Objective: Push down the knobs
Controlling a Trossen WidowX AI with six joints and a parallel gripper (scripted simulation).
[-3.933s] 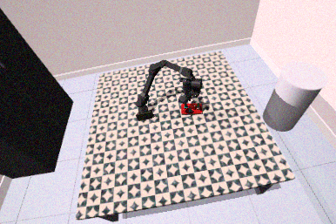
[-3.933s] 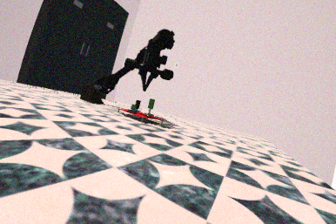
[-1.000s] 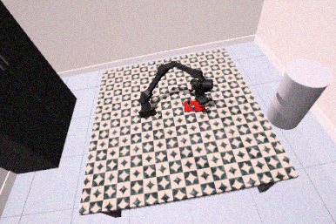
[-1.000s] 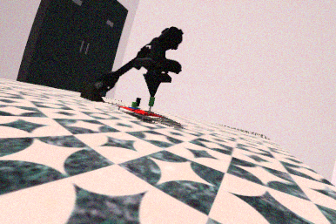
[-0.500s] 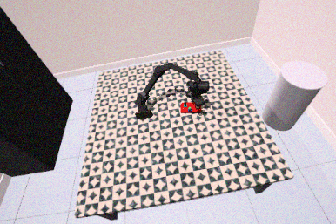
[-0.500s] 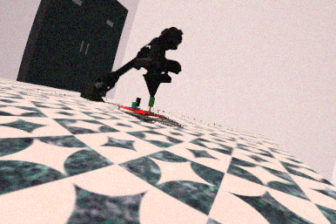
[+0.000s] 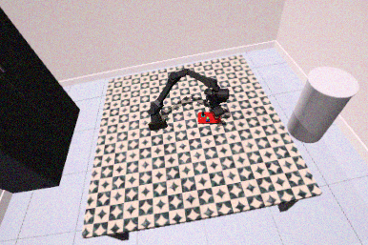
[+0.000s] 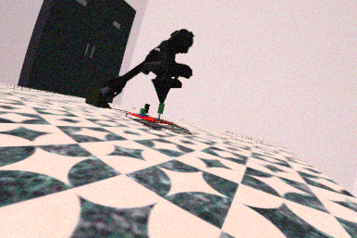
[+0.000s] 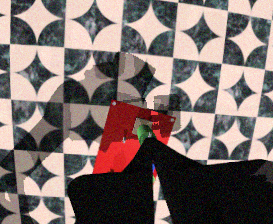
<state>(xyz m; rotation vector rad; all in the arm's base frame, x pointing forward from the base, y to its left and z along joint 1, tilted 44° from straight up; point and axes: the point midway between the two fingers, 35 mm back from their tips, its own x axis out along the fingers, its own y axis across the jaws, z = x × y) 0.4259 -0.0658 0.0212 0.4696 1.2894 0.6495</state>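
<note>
Top view: arm is reaching over red circuit board (image 7: 209, 117) near table middle; gripper (image 7: 220, 112) is sitting at board's right edge, knobs too small to make out.

Exterior view: gripper tips (image 8: 161, 101), pressed together w/ nothing between, are resting on the near green knob (image 8: 160, 107); darker second knob (image 8: 146, 107) is standing just beside. Best to be pushing straight down the shaft axis, slow, no sideways load on the pot.

Wrist view: fingers are hiding most of the knob (image 9: 143, 132); seating gap can't be judged.
</note>
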